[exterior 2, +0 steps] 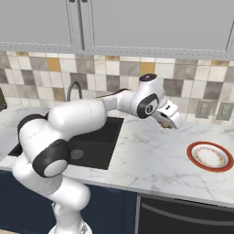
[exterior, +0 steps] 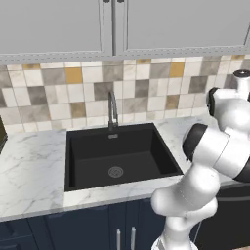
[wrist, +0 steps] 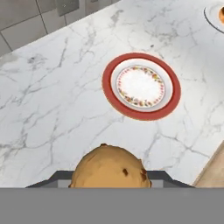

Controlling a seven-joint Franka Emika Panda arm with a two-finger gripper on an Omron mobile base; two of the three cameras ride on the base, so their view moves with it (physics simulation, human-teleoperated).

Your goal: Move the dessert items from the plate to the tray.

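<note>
My gripper (exterior 2: 170, 124) is clamped on a pastry (wrist: 109, 168), held above the counter (exterior 2: 151, 155). It is a round tan-brown dome with dark specks, so I can see no long axis. Farther out, the red-rimmed plate (wrist: 141, 86) lies bare. At the far corner something orange, maybe another pastry (wrist: 221, 15), sits in a pale dish.

Counter (wrist: 52, 100): white marble, grey-veined, smooth. Plate (wrist: 141, 86): glazed ceramic, red rim. Pastry (wrist: 109, 168): tan, rough, matt crust. Sink (exterior: 117, 156): black, matt. Backsplash (exterior: 58, 93): square tile.
</note>
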